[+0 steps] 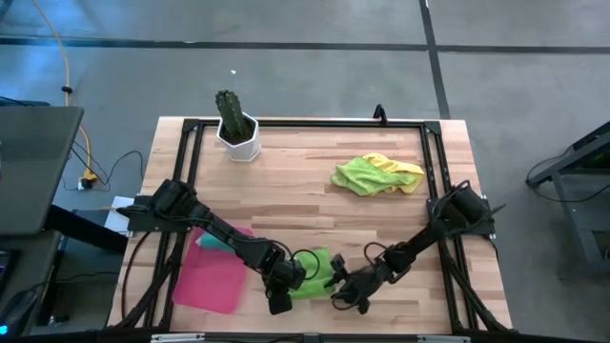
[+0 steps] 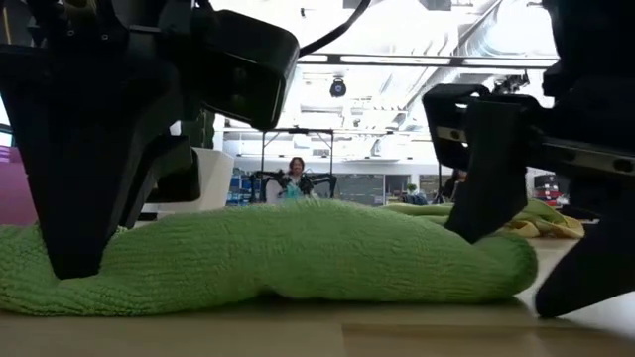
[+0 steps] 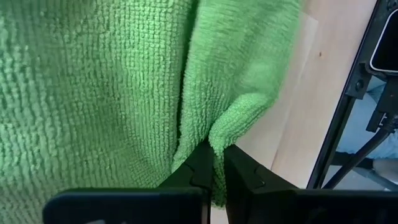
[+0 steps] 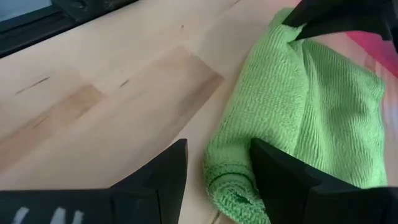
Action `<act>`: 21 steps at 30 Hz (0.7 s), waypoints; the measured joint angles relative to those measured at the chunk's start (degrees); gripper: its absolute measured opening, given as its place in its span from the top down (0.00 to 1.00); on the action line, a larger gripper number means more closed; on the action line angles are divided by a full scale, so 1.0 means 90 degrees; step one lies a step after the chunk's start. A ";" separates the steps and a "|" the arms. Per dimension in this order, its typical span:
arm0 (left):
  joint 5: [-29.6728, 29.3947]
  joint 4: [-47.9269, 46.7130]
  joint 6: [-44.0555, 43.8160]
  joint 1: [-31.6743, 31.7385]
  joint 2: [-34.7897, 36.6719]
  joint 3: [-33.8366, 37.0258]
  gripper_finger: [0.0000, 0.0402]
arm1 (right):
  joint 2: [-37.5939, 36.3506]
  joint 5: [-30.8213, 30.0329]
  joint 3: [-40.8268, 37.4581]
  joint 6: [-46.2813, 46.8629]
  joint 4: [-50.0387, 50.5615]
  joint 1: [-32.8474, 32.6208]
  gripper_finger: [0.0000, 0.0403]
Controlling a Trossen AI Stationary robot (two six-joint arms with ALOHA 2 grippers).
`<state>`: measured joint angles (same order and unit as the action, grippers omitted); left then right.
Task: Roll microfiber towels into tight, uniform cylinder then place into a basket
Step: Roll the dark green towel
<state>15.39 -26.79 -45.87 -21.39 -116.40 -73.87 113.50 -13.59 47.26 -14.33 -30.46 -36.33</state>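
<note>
A green microfiber towel (image 1: 313,270) lies bunched in a loose, thick fold on the wood near the table's front edge. My left gripper (image 3: 219,152) is shut on its left end, the end nearest the basket. My right gripper (image 4: 217,147) is open at the towel's right end (image 4: 231,180), one finger over the cloth and the other on the bare wood beside it. The pink basket (image 1: 208,278) lies flat at the front left with a teal towel (image 1: 215,244) at its far edge. A lime green and a yellow towel (image 1: 377,174) lie crumpled at the far right. My left gripper pinches a folded edge of the green towel (image 3: 219,138) between its two fingers, at the towel's left end. The fingers slant steeply down from above. The towel lies on the table, slack. My right gripper has one finger (image 2: 474,223) against the top of the towel's right end; I cannot tell whether it touches.
A white pot with a cactus (image 1: 236,129) stands at the far left. A black frame (image 1: 305,122) runs around the tabletop. Bare wood lies between the green towel and the crumpled pair. A person shows far off in the room behind the table.
</note>
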 joint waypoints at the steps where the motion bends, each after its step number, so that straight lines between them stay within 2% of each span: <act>1: 0.0031 0.0004 0.0000 0.0002 -0.0002 0.0000 0.99 | 0.0048 -0.0013 0.0076 -0.0008 0.0070 0.0010 0.58; 11: 0.0234 0.0019 0.0025 0.0002 -0.0015 0.0002 0.99 | 0.0116 -0.0534 0.0233 0.0214 0.0548 0.0009 0.58; 21: 0.0254 0.0021 0.0041 0.0002 -0.0012 0.0002 0.98 | 0.0121 -0.0838 0.0228 0.1459 0.0913 0.0019 0.58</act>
<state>17.68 -26.59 -45.50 -21.37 -116.51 -73.84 114.59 -21.13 49.31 -1.20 -22.24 -36.15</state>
